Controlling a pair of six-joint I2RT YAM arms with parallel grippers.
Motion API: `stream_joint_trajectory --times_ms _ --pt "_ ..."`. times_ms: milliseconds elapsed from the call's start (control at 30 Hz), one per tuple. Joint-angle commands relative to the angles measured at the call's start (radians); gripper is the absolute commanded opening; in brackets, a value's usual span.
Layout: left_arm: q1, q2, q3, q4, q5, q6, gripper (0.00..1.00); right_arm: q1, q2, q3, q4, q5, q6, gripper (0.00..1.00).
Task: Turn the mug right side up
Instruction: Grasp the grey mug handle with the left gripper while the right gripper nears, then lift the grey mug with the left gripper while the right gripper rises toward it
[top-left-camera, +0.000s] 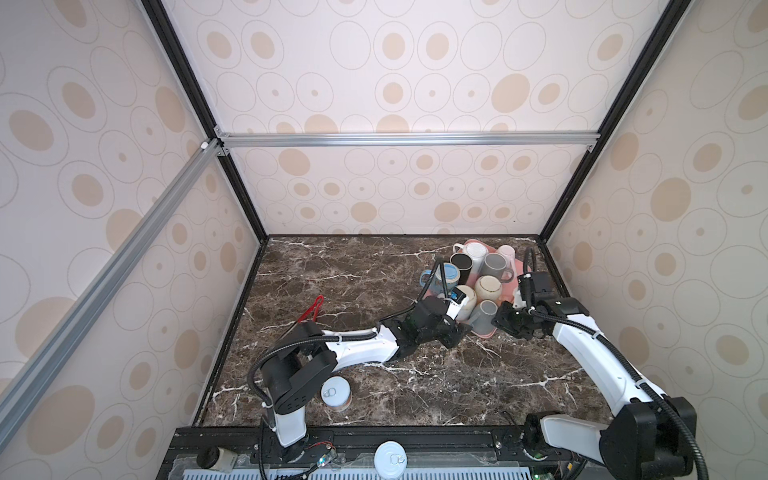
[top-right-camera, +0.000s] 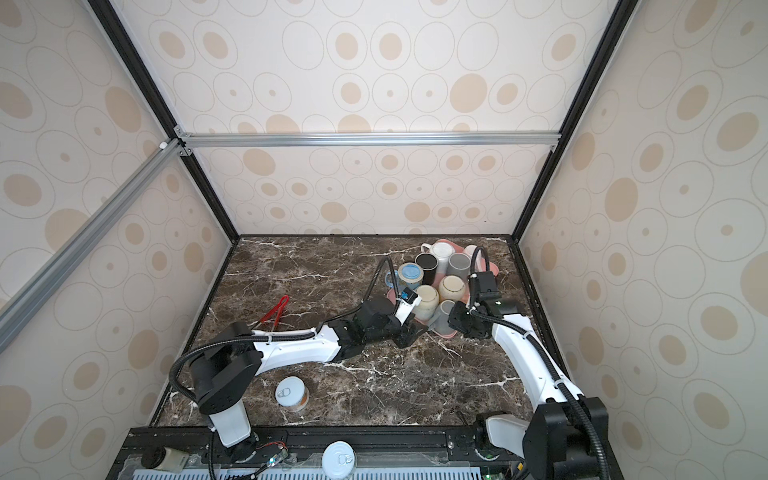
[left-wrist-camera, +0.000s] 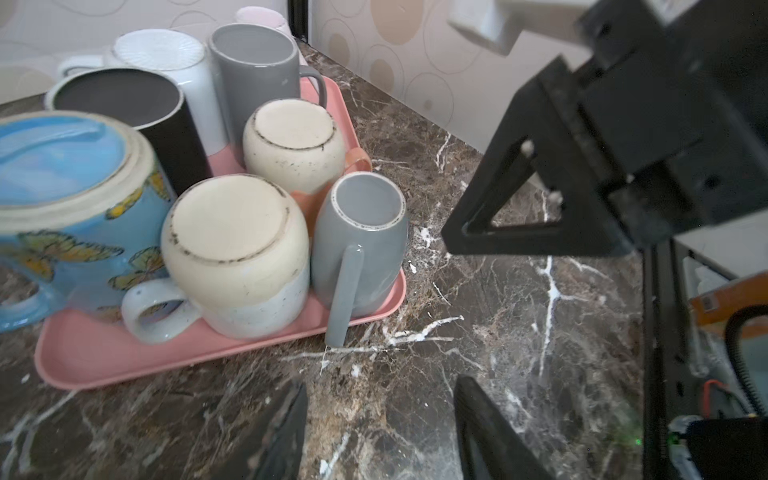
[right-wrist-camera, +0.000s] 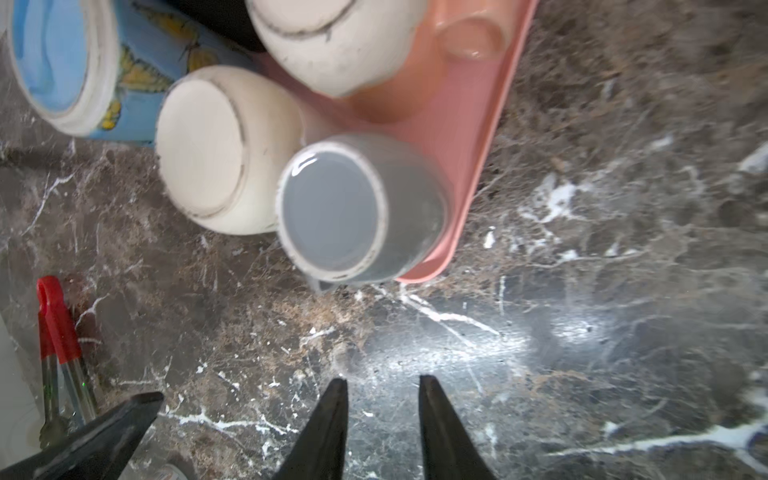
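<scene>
Grey glazed ceramic, base up: the grey mug (left-wrist-camera: 359, 249), which I judge to be the target, stands inverted on the corner of the pink tray (left-wrist-camera: 124, 357). That corner is nearest both grippers, straight ahead of the left gripper (left-wrist-camera: 382, 428) and just beyond the right gripper (right-wrist-camera: 382, 415). Its handle (left-wrist-camera: 343, 299) hangs over the tray rim toward the left gripper.

Both grippers are empty. The left jaws are well spread and the right only narrowly parted, with bare marble (right-wrist-camera: 582, 374) between each pair.

The two grippers sit close together, so a shared reach could make them collide. The cream mug (left-wrist-camera: 237, 249) stands tight against the grey mug's far side from the right gripper, and a finger forced into that gap could topple it. The glaze looks slick, and a pinch on the tapering wall may slip mid-turn and drop the mug onto stone.
</scene>
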Motion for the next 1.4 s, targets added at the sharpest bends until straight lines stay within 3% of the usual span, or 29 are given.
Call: stream_joint_trajectory --times_ms 0,233,500,933,1133,1367 --pt "0.006 0.107 0.125 -0.100 0.044 0.136 0.53 -0.048 -0.015 -0.013 -0.062 -0.024 -0.038 0.34" --pt "0.009 0.273 0.350 -0.277 -0.046 0.204 0.56 -0.059 -0.031 -0.078 -0.061 -0.062 -0.050 0.35" --pt "0.011 0.321 0.414 -0.281 -0.034 0.222 0.55 -0.060 -0.062 -0.120 -0.054 -0.047 -0.061 0.35" --pt "0.011 0.357 0.459 -0.275 -0.028 0.208 0.26 -0.061 0.006 -0.108 -0.011 -0.098 -0.052 0.35" --pt "0.009 0.320 0.403 -0.219 -0.014 0.191 0.00 -0.061 -0.017 -0.114 -0.011 -0.079 -0.051 0.35" --pt "0.008 0.267 0.360 -0.182 -0.008 0.183 0.00 -0.061 -0.080 -0.116 -0.005 -0.083 -0.058 0.31"
